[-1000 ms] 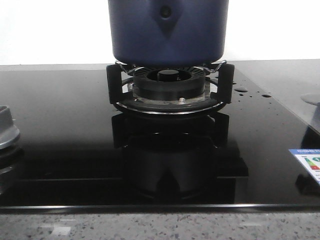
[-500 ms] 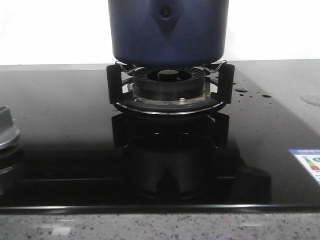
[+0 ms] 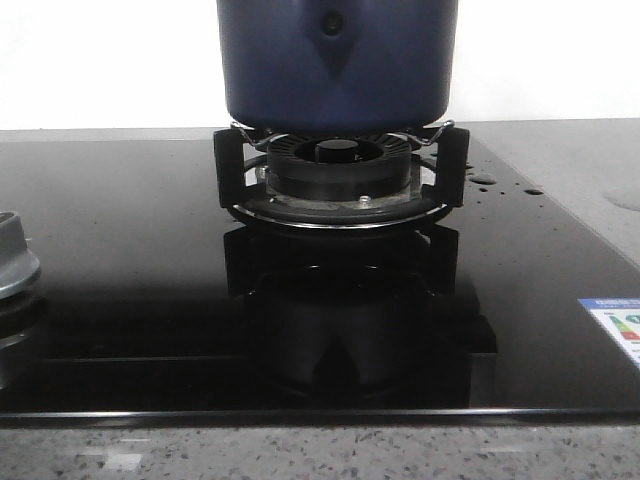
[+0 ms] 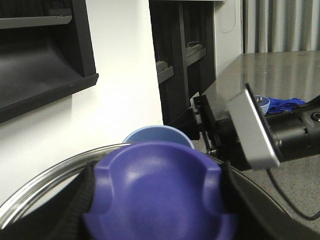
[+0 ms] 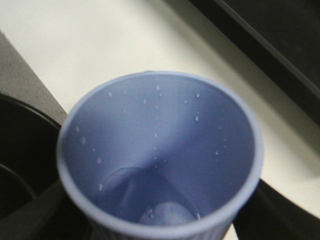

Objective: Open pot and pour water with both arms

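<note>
purple lid knob (image 4: 157, 192), pale blue cup (image 4: 157, 136) behind

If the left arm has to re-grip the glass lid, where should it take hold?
Grip the rounded purple knob at the centre of the steel-rimmed glass lid, coming straight down its axis. The two scalloped notches on opposite sides of the knob give the fingers seats; the thin rim offers little purchase. The fingers are closed on it now.
</note>
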